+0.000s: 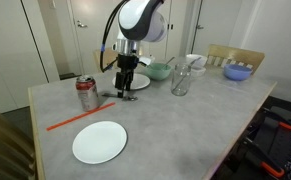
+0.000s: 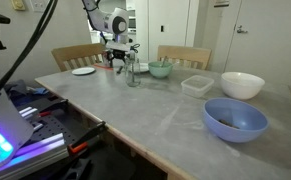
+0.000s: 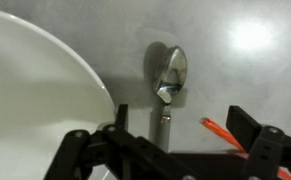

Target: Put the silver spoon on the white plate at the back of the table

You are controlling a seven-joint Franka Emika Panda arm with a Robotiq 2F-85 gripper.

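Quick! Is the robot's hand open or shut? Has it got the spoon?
Gripper: open, holding nothing. The silver spoon lies on the table below it, beside the white plate.

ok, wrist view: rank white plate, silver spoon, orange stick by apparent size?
1. white plate, cropped but filling the left side
2. silver spoon, partly hidden by the gripper
3. orange stick, only a short end shows, so its real size is unsure
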